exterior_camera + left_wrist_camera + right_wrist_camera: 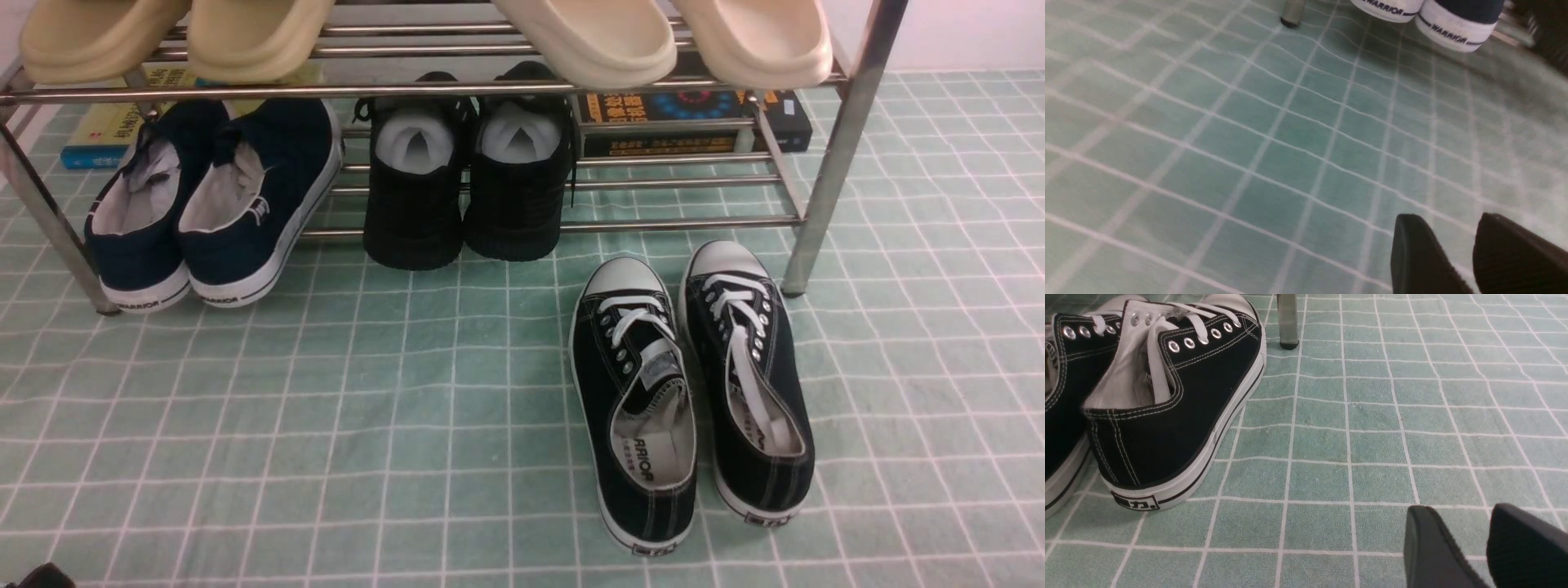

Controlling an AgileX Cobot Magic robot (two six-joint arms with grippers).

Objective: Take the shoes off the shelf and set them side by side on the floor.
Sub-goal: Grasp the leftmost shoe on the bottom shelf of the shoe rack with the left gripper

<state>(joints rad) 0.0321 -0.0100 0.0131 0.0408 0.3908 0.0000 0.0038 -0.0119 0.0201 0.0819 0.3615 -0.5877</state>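
The navy-blue shoes (pixel 204 212) stand side by side at the left end of the shelf's (pixel 408 88) lower tier, heels toward me and white "WARRIOR" soles over the front rod. In the left wrist view their white heels (pixel 1455 28) show far ahead, beside a shelf leg (pixel 1292 12). My left gripper (pixel 1447 216) hangs low over the floor (pixel 1274 155), well short of the shoes, open, with only green cloth between its fingers. My right gripper (pixel 1459 507) is also open and empty above the floor (pixel 1372 437), to the right of the black sneakers.
Two black white-laced sneakers (pixel 686 392) lie side by side on the floor at the right, near the shelf's right leg (pixel 824 188). Black high-tops (pixel 465 180) fill the lower tier's middle. Beige slippers (pixel 588 37) sit on the top tier. Books (pixel 694 114) lie under the shelf.
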